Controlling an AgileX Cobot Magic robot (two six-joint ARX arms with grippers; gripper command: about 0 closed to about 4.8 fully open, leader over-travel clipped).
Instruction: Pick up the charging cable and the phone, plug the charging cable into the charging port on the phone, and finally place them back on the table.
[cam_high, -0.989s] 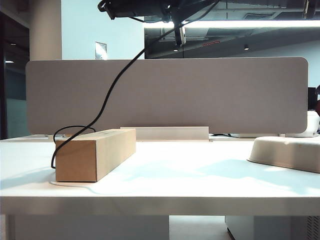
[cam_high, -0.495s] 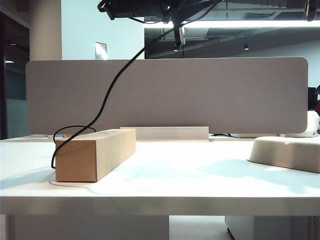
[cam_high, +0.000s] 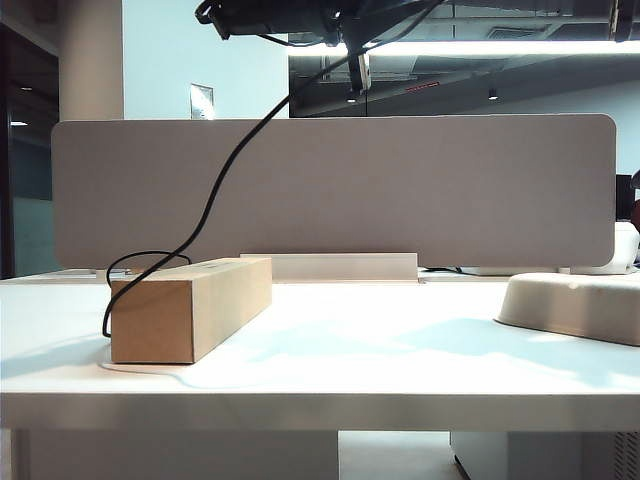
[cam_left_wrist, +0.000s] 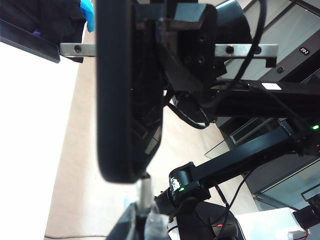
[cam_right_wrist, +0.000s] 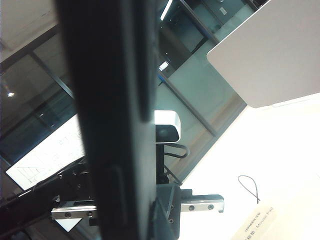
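Your phone (cam_left_wrist: 127, 90) is up off the bench (cam_high: 400, 350) in the closed left tool (cam_left_wrist: 172, 35), and the closed right tool (cam_right_wrist: 150, 210) clamps the plug, while the charging cable (cam_high: 215, 190), hanging from the upper middle of the exterior view, has its plug at the phone's short edge. Whether it is fully seated I cannot tell, and laying both back down is still yours to do. The legible writing includes "Mouse Pad" on a label (cam_right_wrist: 257, 220) at the right wrist view's lower right.

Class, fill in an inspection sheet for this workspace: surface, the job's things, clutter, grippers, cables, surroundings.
Surface: white table, bare in the middle.
Job's things: phone held up in the air; silvery plug at its short edge, seating unclear.
Clutter: cardboard box at left, beige tray at right.
Grippers: left gripper shut on the phone; right gripper shut on the plug.
Cables: charging cable hangs down over the box's left end.
Surroundings: grey divider panel behind the table.
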